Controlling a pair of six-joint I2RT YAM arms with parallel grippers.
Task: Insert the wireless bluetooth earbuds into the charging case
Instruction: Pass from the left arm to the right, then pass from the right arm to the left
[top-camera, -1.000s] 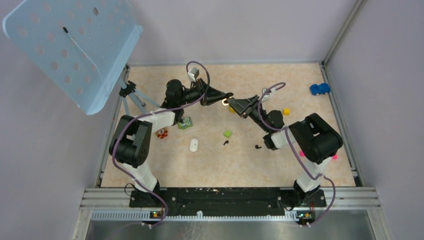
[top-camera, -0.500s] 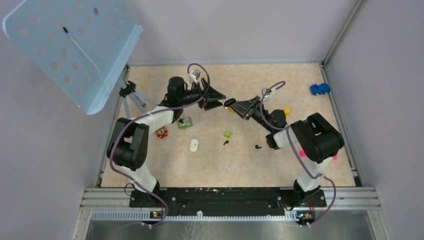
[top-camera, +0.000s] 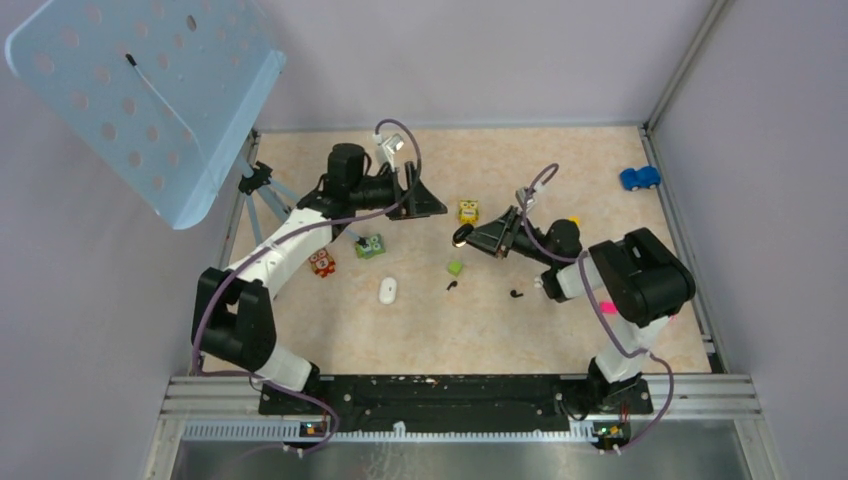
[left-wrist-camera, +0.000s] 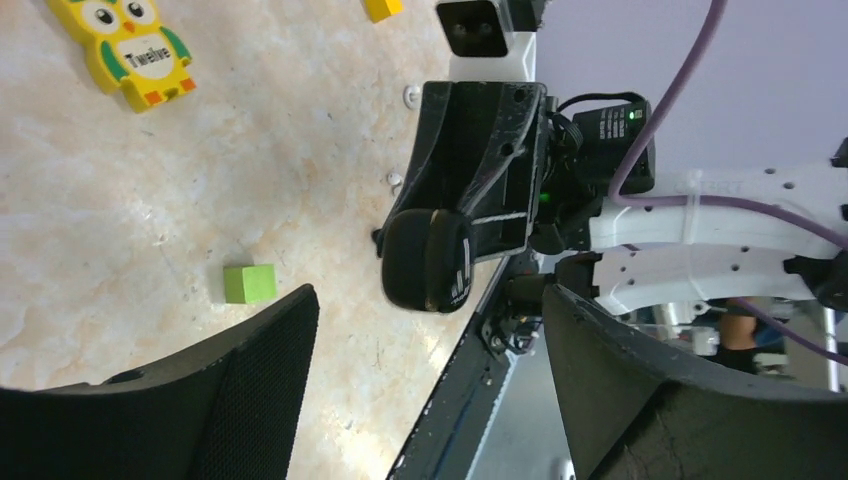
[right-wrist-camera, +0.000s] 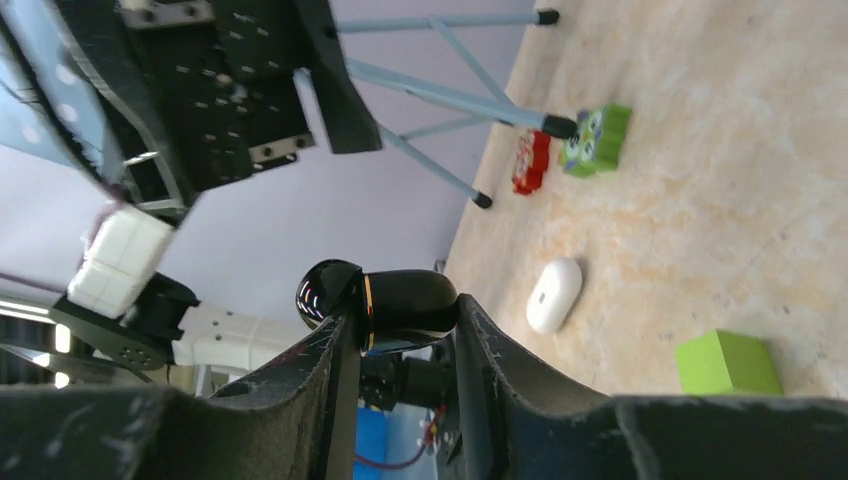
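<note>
The charging case (right-wrist-camera: 405, 303), black and rounded with a thin gold seam, is pinched between my right gripper's (right-wrist-camera: 400, 322) fingers and held above the table; from above the case (top-camera: 460, 237) sits at that gripper's (top-camera: 467, 236) tip. My left gripper (top-camera: 428, 205) hangs open a short way to the left of it, with nothing between its jaws. In the left wrist view the case (left-wrist-camera: 428, 260) lies beyond the wide-apart fingers (left-wrist-camera: 250, 390). Two tiny black earbuds (top-camera: 451, 286) (top-camera: 516, 294) lie on the table below the case.
A green cube (top-camera: 455, 268) and a white oval object (top-camera: 388, 291) lie near the earbuds. A yellow owl block (top-camera: 468, 211), a green toy (top-camera: 371, 246), a red toy (top-camera: 322, 264) and a blue car (top-camera: 639, 178) are scattered around. A tripod (top-camera: 262, 190) stands at the left.
My left gripper has opened, let go of the case and moved toward the near side. My right gripper, still holding the case, has moved down toward the near side.
</note>
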